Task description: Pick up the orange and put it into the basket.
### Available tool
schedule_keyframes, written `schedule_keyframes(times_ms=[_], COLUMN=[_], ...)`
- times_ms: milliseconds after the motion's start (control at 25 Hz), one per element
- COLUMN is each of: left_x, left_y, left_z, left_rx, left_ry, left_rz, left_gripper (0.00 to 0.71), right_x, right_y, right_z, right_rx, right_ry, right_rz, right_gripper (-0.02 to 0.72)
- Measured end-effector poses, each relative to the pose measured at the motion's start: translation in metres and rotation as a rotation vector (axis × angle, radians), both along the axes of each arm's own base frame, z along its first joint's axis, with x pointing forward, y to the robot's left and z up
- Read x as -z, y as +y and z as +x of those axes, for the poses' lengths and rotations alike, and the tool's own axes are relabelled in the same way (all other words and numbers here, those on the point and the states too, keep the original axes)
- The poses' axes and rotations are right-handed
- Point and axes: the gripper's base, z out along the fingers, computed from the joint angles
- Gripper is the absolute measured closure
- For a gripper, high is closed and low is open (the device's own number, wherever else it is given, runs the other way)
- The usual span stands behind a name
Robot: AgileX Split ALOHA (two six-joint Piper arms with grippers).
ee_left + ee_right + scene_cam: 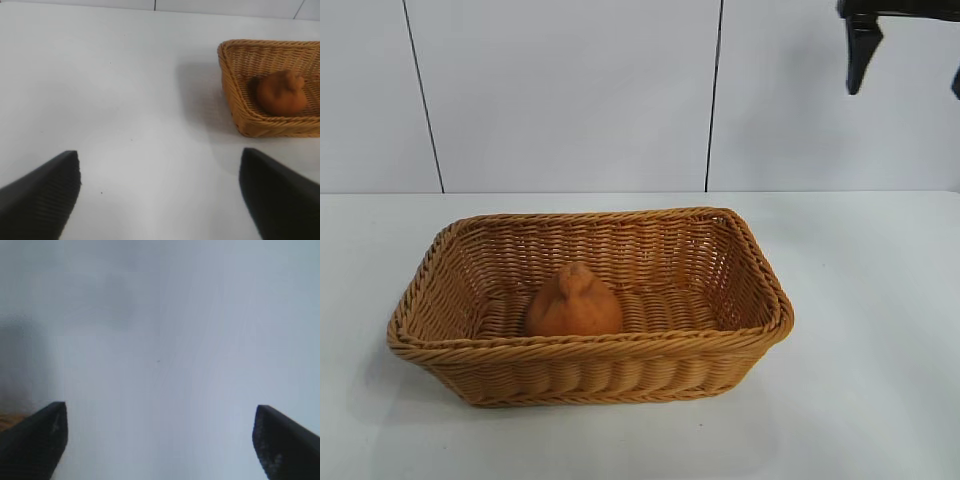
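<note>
The dull-orange, lumpy orange (574, 303) lies inside the tan wicker basket (620, 345), near its front wall, knob upward. No gripper touches it. My right gripper (908, 60) hangs high at the upper right, well above and behind the basket, fingers spread and empty. The right wrist view has that gripper (160, 412) open over bare white table, with a sliver of the basket (9, 419) at the edge. My left gripper (160, 160) is open and empty over the table. In its view the basket (235, 100) with the orange (281, 93) stands some way off.
The basket stands in the middle of a white table (880, 300). A white panelled wall (570, 90) with dark vertical seams rises behind the table. The left arm does not show in the exterior view.
</note>
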Motion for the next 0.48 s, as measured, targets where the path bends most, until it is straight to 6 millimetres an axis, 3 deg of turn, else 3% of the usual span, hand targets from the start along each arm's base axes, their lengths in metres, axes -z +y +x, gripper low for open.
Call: schedule_keyframes(times_ms=[120,280,480], left_x=[0.000,0.000,0.000], left_y=[0.000,0.000,0.000], left_z=[0.000,0.000,0.000], left_rx=[0.001,0.001,0.001], left_ry=[-0.001,-0.002,-0.002], left_rz=[-0.001,-0.001,-0.001], left_gripper=[0.095,0.095,0.095], right_x=[0.000,0.001,0.007], right_y=[-0.019,-0.018,-0.015], right_z=[0.000,-0.001,-0.031], right_rx=[0.040,0.032,-0.003], right_ry=[0.002,0.009,0.077], right_rz=[0.014,0.044,0.064], right_gripper=[0.010,0.010,0.010])
